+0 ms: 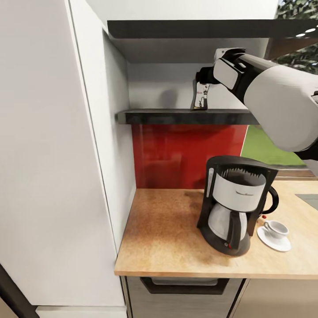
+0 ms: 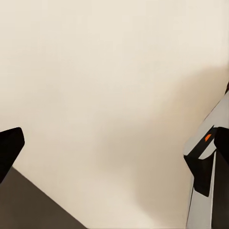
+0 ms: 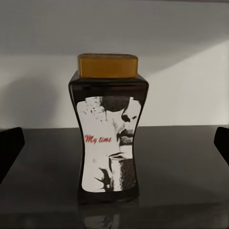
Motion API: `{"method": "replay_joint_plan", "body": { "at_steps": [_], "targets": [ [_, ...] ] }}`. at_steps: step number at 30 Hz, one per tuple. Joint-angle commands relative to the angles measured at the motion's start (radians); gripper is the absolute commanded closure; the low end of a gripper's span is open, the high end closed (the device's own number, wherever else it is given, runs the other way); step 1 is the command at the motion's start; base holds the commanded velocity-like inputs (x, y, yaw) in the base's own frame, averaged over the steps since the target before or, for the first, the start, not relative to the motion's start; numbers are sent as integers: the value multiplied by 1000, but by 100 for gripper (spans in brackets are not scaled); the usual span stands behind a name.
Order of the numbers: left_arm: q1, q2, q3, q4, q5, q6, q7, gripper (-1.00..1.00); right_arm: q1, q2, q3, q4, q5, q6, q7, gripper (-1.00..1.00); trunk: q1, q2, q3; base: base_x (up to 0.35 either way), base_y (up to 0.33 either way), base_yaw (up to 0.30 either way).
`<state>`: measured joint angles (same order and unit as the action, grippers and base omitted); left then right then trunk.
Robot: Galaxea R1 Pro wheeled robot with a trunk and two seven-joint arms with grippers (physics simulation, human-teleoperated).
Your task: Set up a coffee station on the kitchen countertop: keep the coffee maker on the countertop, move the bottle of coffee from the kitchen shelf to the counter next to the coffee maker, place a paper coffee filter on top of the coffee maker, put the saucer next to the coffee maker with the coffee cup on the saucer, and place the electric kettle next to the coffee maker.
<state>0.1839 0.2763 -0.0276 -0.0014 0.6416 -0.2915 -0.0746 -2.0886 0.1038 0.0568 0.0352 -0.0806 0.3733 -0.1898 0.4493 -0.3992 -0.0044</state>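
One coffee bottle (upright on shelf); right gripper spread wide, left unclear.

**Bottle on shelf, maker on counter below**

The bottle of coffee stands upright on the kitchen shelf, above the countertop. There the coffee maker stands, with the coffee cup on its saucer just right.
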Motion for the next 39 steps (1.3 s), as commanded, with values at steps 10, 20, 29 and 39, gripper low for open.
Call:
{"method": "replay_joint_plan", "body": {
  "at_steps": [10,20,29,39],
  "targets": [
    [0,-3,-3,-1,10,-4,-7,-100,-1,-1,6,2,-7,1,-3,-100,1,-1,0,41,0,0],
    [0,-5,-3,0,10,-2,-7,-100,-1,-1,6,2,-5,1,-3,-100,1,-1,0,127,0,0],
    [0,-6,-3,0,10,-3,-7,-100,1,-3,6,2,-5,1,-3,-100,1,-1,0,110,0,0],
    [0,-6,-3,0,10,-2,-7,-100,6,-3,6,2,-1,1,-3,-100,1,-1,0,32,-2,0]
  ]
}}
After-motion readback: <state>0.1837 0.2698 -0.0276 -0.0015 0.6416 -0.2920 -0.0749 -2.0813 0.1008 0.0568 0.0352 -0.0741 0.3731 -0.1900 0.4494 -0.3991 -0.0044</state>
